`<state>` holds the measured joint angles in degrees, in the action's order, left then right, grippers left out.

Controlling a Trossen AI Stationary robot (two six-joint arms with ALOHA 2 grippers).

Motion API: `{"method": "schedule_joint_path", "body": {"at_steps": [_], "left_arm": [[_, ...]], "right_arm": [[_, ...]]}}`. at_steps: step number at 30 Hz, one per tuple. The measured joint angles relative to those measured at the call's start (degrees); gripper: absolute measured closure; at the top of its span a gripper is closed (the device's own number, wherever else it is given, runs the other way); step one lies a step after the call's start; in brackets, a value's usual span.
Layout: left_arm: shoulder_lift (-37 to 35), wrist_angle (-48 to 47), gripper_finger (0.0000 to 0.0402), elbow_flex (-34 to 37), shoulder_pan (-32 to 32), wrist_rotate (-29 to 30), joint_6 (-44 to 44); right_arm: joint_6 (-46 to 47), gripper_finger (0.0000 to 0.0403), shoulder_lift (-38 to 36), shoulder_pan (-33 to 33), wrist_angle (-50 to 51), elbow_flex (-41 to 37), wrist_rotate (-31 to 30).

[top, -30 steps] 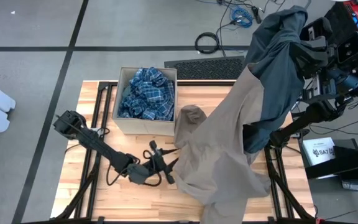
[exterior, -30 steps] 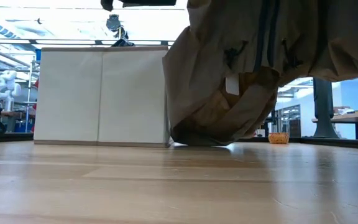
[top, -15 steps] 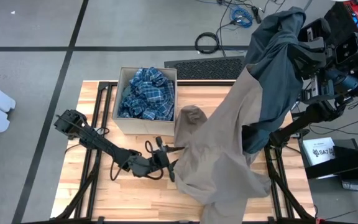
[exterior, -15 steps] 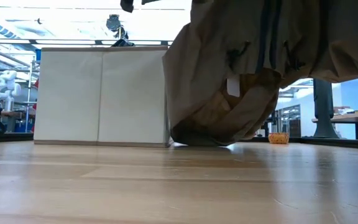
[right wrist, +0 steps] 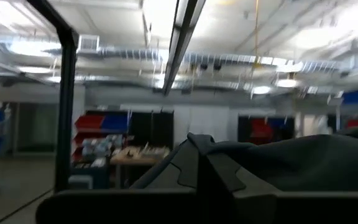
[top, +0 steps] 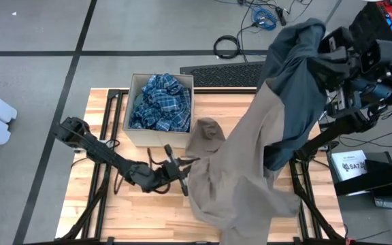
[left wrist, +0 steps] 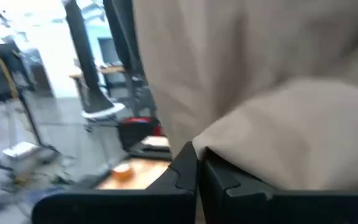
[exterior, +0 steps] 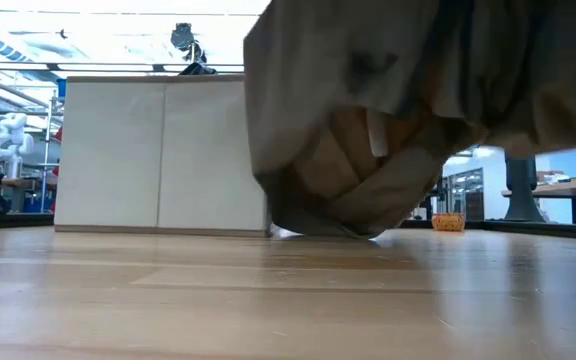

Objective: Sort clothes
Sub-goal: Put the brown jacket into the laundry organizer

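Right at the left gripper (top: 182, 178), well above the tabletop, the taupe-brown piece (top: 240, 173) begins: its near hem lies against the fingertips, and in the left wrist view the 2 dark fingers (left wrist: 185, 171) stand pressed together with the pale cloth bunched just past their tips. Whether any fold is actually pinched between them cannot be told. From that gripper the garment's long axis runs diagonally up and away toward the far right, so the lower hem belongs to the left arm, which is clearly the nearer one there.

Farther along that axis the taupe cloth joins a dark black-green piece (top: 297, 82), which drapes over the raised right gripper (top: 332, 51) well above the table's far right corner. In the right wrist view its fingers are together with dark fabric (right wrist: 303, 162) lying across them, so it looks clamped on that piece. The coming move, I judge, is the right gripper letting go and this hanging pair coming down onto the table.

Beside the left gripper, on its far side, stands the box (top: 135, 136) holding the blue-white plaid shirt (top: 160, 102). Below everything is the wooden table (top: 94, 204), bare on the near left. Beyond, the low view shows a bright workshop hall with benches and a white robot (exterior: 8, 140)
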<state>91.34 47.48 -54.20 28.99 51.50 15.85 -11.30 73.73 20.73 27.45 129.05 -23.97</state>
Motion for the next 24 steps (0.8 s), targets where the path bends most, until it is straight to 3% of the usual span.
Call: {"method": "schedule_joint_path", "body": {"at_steps": [6,11,14,16,19,24], "left_arm": [[-5.00,-0.53,0.0398,-2.64,0.42,4.55,17.43],[-8.07,-4.89,0.0399,-6.34,0.39,6.77,27.19],[-9.00,-6.88,0.0399,-8.65,0.78,7.91,30.74],[-9.03,-7.24,0.0400,-10.09,1.54,9.32,32.56],[-8.97,-7.59,0.0400,-11.87,3.66,10.57,37.38],[-8.97,-7.54,0.0400,-15.70,7.48,11.91,42.36]], "right_arm": [[14.64,0.0376,-1.52,-0.02,17.63,0.03,2.26],[37.31,0.0326,0.54,0.08,38.97,-0.79,19.98],[42.50,0.0297,3.32,2.37,45.81,-3.45,26.60],[42.57,0.0282,5.28,3.66,47.28,-5.33,27.91],[37.19,0.0271,6.10,3.14,50.30,-5.79,26.28],[34.20,0.0273,6.27,1.49,54.79,-5.84,6.80]]}}
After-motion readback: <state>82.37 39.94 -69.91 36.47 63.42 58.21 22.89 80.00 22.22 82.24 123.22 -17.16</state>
